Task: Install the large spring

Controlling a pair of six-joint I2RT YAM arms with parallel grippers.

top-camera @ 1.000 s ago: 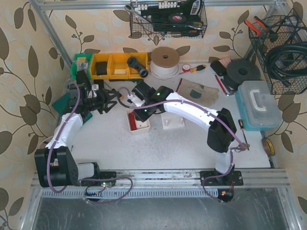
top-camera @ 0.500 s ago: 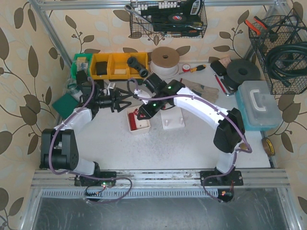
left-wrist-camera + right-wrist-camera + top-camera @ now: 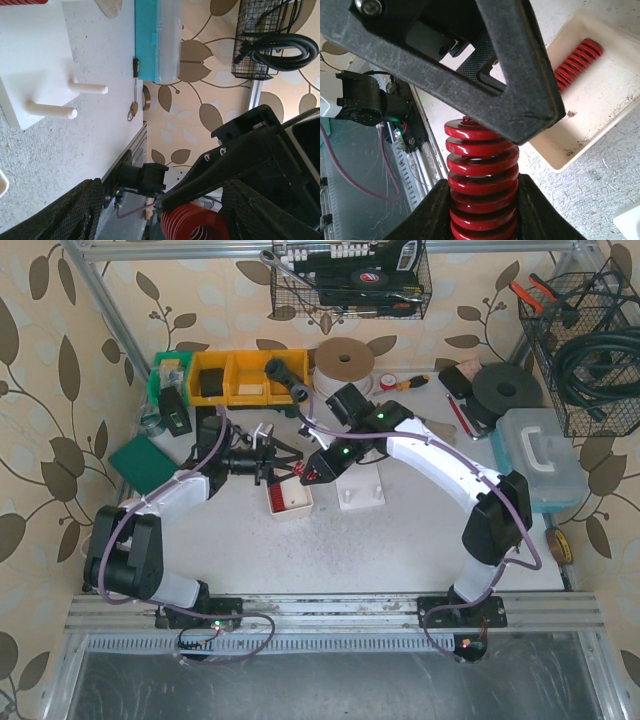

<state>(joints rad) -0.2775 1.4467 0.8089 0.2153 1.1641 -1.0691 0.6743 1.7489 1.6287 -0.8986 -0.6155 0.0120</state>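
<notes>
Right jaws are clamped on the large spring (image 3: 299, 472) in the top view, holding it in the air well above the tray (image 3: 292, 513) and nose to nose with my left jaws, likely for a handover. From the right wrist, the red coils sit pinched between my fingers (image 3: 429, 215) with the upper end free, which I judge keeps it open for a peg. From the left wrist, my left jaws are spread wide either side of the spring without gripping it, and the peg block (image 3: 25, 75) stands well apart on the table (image 3: 100, 50).
</notes>
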